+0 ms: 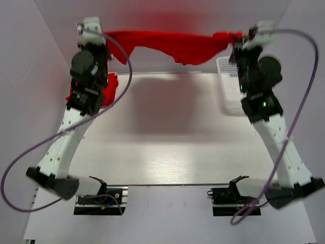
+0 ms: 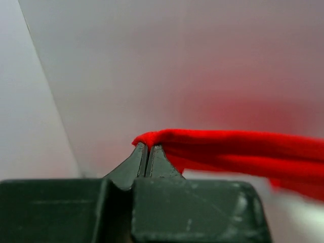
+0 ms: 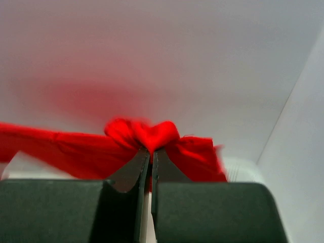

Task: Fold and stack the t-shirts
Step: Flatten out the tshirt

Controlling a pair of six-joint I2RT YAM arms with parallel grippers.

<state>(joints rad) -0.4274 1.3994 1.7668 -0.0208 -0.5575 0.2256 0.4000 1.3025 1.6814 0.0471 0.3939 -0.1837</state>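
A red t-shirt [image 1: 170, 44] hangs stretched in the air across the far side of the table, sagging a little in its middle. My left gripper [image 1: 100, 34] is shut on its left end, and in the left wrist view the cloth [image 2: 228, 152] runs off to the right from the pinched jaws [image 2: 147, 147]. My right gripper [image 1: 242, 38] is shut on the other end; the right wrist view shows a bunched red fold [image 3: 152, 134] above the closed tips [image 3: 151, 151]. Another red t-shirt [image 1: 107, 91] lies on the table at the left, mostly hidden behind the left arm.
A white mesh basket [image 1: 227, 84] stands at the far right of the white table [image 1: 167, 147], partly behind the right arm. White walls enclose the table at the back and both sides. Purple cables loop from each arm.
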